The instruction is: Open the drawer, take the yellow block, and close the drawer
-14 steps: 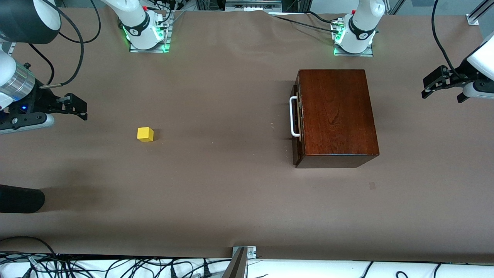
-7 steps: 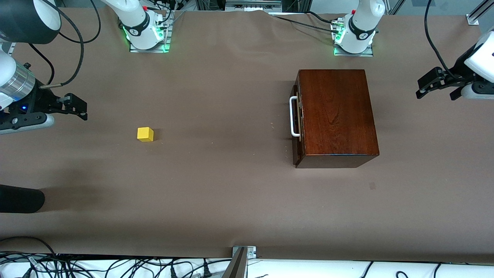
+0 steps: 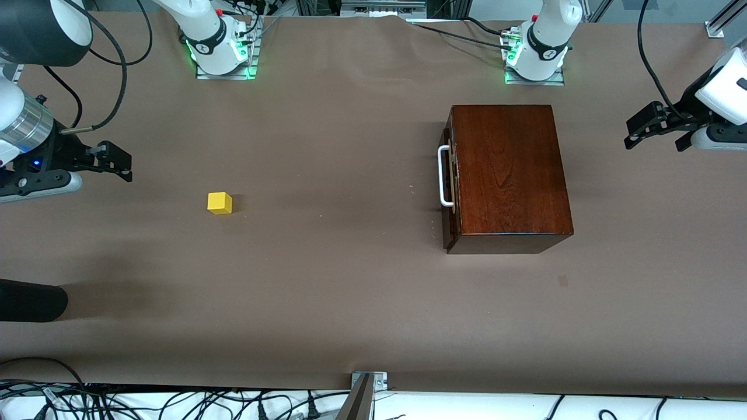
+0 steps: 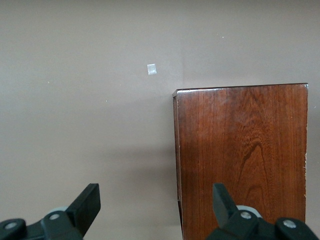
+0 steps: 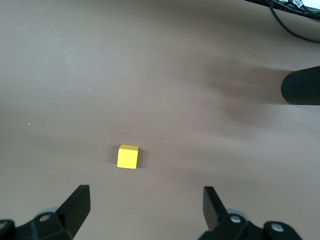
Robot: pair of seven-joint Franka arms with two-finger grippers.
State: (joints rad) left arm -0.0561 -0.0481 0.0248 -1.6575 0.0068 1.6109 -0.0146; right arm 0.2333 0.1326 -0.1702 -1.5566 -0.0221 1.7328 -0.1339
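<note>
1. Your right gripper point(image 3: 119, 163) hangs wide open and empty over the table's right-arm end.
2. The yellow block point(image 3: 219, 203) sits on the bare table point(image 3: 327, 280).
3. The drawer point(image 3: 446, 175) is shut.
4. Your left gripper point(image 3: 653, 125) hangs wide open.

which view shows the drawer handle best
The front view: the drawer is shut and its white bar handle shows whole. The left wrist view shows only the box top; the right wrist view shows none of it.

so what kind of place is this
Most likely a robotics lab: two arm bases bolted to a brown-covered table, loose cables along its edge, and only a wooden box, yellow block and black cylinder.
</note>
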